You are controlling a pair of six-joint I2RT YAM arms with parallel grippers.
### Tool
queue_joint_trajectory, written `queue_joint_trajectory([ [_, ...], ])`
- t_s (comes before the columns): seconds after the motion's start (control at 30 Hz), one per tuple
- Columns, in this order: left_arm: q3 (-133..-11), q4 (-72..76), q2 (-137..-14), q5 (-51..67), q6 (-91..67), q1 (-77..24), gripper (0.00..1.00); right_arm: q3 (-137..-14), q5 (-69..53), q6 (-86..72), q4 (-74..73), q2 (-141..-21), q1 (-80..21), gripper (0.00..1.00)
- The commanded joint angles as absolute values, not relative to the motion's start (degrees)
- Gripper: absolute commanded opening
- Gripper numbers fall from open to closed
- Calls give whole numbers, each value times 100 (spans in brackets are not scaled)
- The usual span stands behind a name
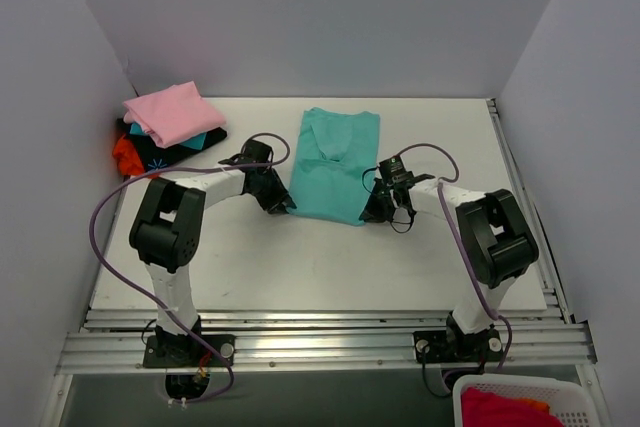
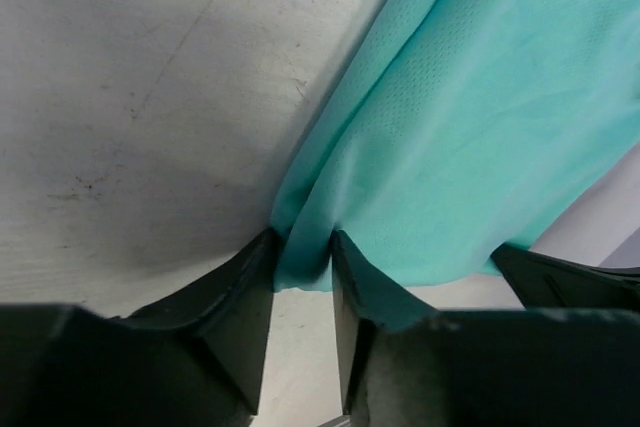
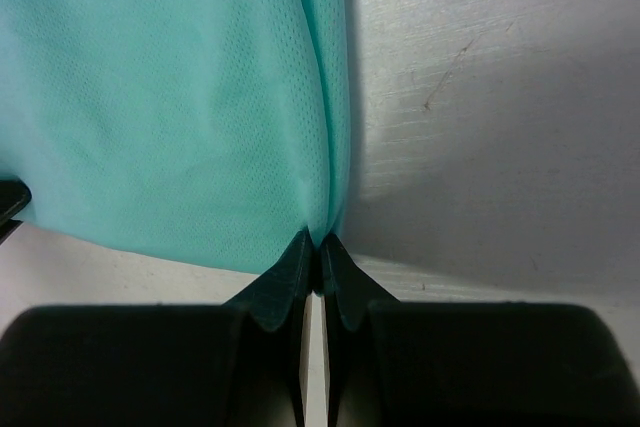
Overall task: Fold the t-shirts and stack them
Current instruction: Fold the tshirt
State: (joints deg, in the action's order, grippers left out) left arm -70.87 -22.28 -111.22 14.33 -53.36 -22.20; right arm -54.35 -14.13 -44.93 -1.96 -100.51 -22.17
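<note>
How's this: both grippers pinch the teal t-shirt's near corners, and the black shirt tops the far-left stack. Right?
No. The top external view shows the pink t-shirt on top; the black t-shirt lies under it. The left gripper and right gripper do pinch the teal t-shirt's near corners.

White table (image 1: 300,267), scuffed and speckled, fills booth. Pale lilac-grey back wall (image 1: 320,17), left wall (image 1: 50,167) and right wall (image 1: 590,97) close three sides. Aluminium rails (image 1: 330,342) run along near edge. White basket (image 1: 565,402) sits low at right corner. Light even, shadows soft.
</note>
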Motion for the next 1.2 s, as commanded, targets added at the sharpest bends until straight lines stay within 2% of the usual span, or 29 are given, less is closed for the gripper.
queue_joint_trajectory([
  [0.0,-7260,-2074,-11197,1354,-5247,-2250,36,-5607,-1266,-4395,-457,-10107,-2241,0],
  [0.13,-7339,-2302,-11118,1266,-5151,-2232,21,-5642,-1266,-4359,-518,-10072,-2241,0],
  [0.27,-7488,-2645,-10926,1116,-4993,-2241,15,-5704,-1231,-4193,-746,-9915,-2241,0],
  [0.3,-7488,-2689,-10855,1090,-4923,-2241,7,-5722,-1178,-4088,-825,-9784,-2233,0],
  [0.37,-7445,-2900,-10557,1046,-4852,-2241,2,-5748,-1108,-3999,-1053,-9616,-2241,0],
  [0.8,-6082,-3910,-7869,1002,-4693,-2268,2,-5748,-861,-3762,-2574,-7586,-2224,0],
  [0.97,-6310,-4254,-7603,976,-4755,-2232,2,-6125,-738,-3683,-2979,-7409,-2197,0],
  [1.17,-7092,-4342,-8058,1090,-4799,-2197,2,-6688,-756,-3604,-2997,-7830,-2188,0],
])
